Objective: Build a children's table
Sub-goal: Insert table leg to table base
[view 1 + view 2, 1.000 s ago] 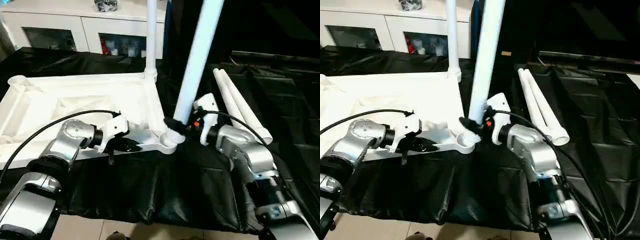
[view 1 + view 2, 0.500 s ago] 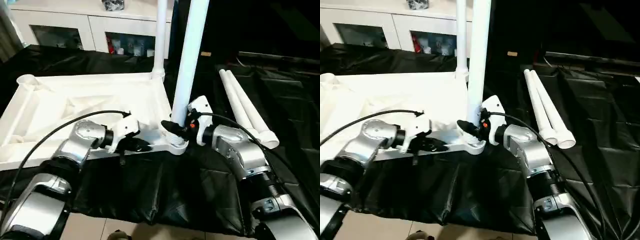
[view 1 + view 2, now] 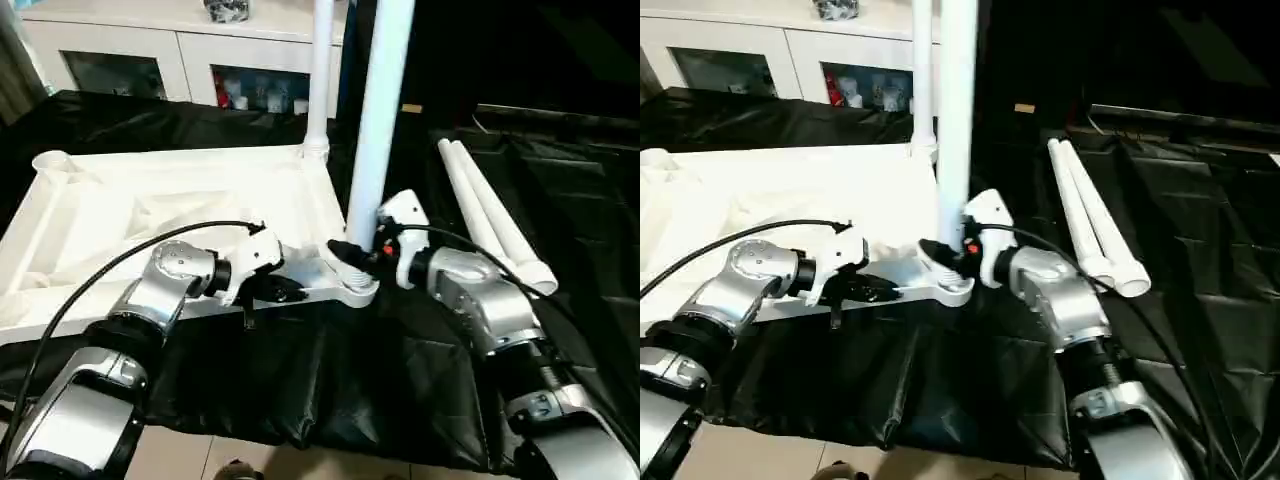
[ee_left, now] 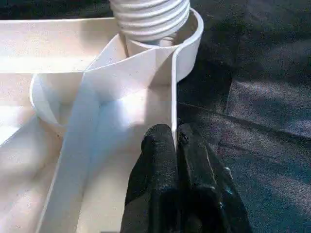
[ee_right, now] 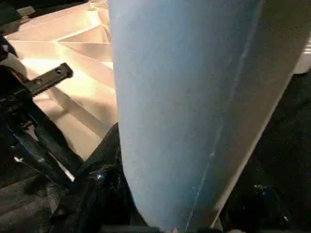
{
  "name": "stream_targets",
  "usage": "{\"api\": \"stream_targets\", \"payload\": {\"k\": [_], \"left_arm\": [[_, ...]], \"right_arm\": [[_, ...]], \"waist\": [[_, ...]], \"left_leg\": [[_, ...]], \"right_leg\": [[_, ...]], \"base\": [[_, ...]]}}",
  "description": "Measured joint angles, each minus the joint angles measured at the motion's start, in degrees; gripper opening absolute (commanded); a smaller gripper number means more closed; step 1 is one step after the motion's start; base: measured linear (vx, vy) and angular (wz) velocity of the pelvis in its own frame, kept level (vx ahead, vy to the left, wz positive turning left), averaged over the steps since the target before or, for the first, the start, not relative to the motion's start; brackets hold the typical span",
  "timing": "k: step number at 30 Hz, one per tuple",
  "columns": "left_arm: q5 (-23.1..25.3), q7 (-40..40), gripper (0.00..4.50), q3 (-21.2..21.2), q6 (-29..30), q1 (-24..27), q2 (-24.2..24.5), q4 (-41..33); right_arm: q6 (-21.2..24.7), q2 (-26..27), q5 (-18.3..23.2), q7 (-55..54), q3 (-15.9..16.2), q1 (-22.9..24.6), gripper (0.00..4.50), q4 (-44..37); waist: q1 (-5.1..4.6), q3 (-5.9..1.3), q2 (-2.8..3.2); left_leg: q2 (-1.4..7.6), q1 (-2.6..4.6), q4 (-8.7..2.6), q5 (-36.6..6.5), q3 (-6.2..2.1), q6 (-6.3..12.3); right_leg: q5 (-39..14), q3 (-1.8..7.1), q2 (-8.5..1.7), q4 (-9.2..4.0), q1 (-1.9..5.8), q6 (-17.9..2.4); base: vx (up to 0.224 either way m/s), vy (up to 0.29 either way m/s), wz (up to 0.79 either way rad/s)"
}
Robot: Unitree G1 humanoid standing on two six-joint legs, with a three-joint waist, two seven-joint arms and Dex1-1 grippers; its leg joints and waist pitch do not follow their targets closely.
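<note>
The children's table's white tabletop lies underside up on a black cloth. My left gripper is shut on its near rim; in the left wrist view the black fingers pinch the thin rim wall beside the corner socket. My right gripper is shut on a white leg, which stands nearly upright with its threaded end in the near right socket. A second leg stands in the far right socket. Two loose legs lie to the right.
A white glass-door cabinet stands behind the table. The black cloth hangs over the front edge near the floor. An open round socket sits at the tabletop's far left corner. A dark screen-like object is at the back right.
The leg in my right gripper has swung from a rightward tilt to nearly upright over the near right socket. The camera shifted. My left gripper keeps its hold on the rim.
</note>
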Motion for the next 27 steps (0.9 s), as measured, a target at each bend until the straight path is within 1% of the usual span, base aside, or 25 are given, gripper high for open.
{"api": "stream_targets", "payload": {"k": [4, 12, 20, 27], "left_arm": [[0.05, 0.01, 0.0, 0.32, -0.07, -0.03, -0.07, 0.59], [0.07, -0.02, 0.0, 0.51, -0.24, -0.34, -0.33, 1.43], [0.16, 0.14, 0.0, 0.56, -0.31, -0.67, -0.67, 1.93], [0.16, 0.09, 0.0, 0.57, -0.38, -0.72, -0.68, 2.04]], "right_arm": [[0.18, -0.3, 0.08, -0.08, -0.3, 0.37, 1.91, -0.37], [1.69, 0.22, 1.76, -0.12, -1.42, 0.71, 1.91, -0.8], [3.56, 0.4, 2.24, 0.76, -1.17, 1.13, 1.91, -1.47], [3.32, 0.7, 2.2, 0.16, -1.46, 1.11, 1.91, -1.13]], "waist": [[-0.11, -0.07, 0.12], [-0.18, -0.18, 0.3], [-0.14, -0.15, 0.36], [-0.14, -0.16, 0.41]], "left_leg": [[0.0, 0.04, 0.0, 0.0, -0.01, 0.0], [0.0, 0.04, 0.0, 0.0, -0.03, 0.0], [0.0, 0.02, 0.0, 0.0, -0.03, 0.0], [0.0, 0.03, 0.0, 0.0, -0.03, 0.0]], "right_leg": [[0.0, 0.0, 0.0, 0.0, 0.03, 0.0], [0.0, -0.01, 0.01, 0.0, 0.03, 0.0], [0.0, -0.02, 0.01, -0.02, 0.03, 0.0], [-0.01, -0.02, 0.01, -0.03, 0.03, 0.01]], "base": [[0.0, 0.0, 0.0], [0.0, 0.0, 0.0], [0.0, 0.0, 0.0], [0.0, 0.0, 0.0]]}}
